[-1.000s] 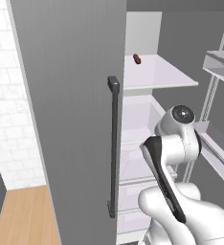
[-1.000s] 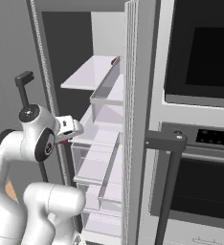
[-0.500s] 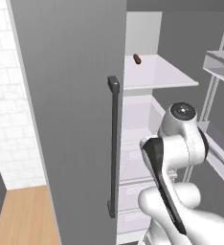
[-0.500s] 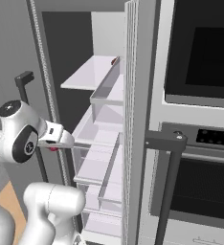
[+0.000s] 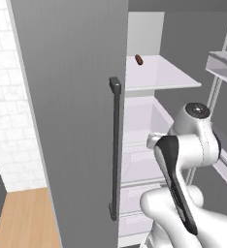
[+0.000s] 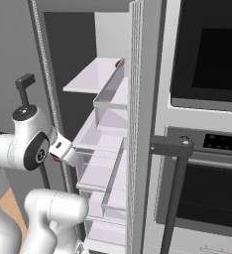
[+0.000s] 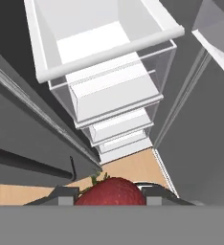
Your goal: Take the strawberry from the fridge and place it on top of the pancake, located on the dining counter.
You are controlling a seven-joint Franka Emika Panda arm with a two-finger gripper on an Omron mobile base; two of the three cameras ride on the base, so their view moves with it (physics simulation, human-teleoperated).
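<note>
A bright red strawberry (image 7: pixel 112 190) with green leaves sits between my gripper's (image 7: pixel 110 196) two dark fingertips, which are shut on it. From the right base view the gripper (image 6: pixel 59 153) hangs just outside the open fridge (image 6: pixel 103 144), in front of its clear drawers, with a speck of red strawberry (image 6: pixel 54 158) at its tip. In the left base view the fridge's grey door (image 5: pixel 72 121) with its dark bar handle stands left of my arm. The pancake and the dining counter are out of view.
A small maroon item (image 5: pixel 138 59) lies on the upper white shelf (image 5: pixel 159 75). Stacked clear drawers (image 7: pixel 109 91) fill the fridge below. An oven stack (image 6: pixel 207 124) stands right of the fridge. Wood floor (image 5: pixel 23 218) lies at the lower left.
My hand with the strawberry has drawn back a little from the drawers and dropped slightly, while the arm's upper joints have swung round.
</note>
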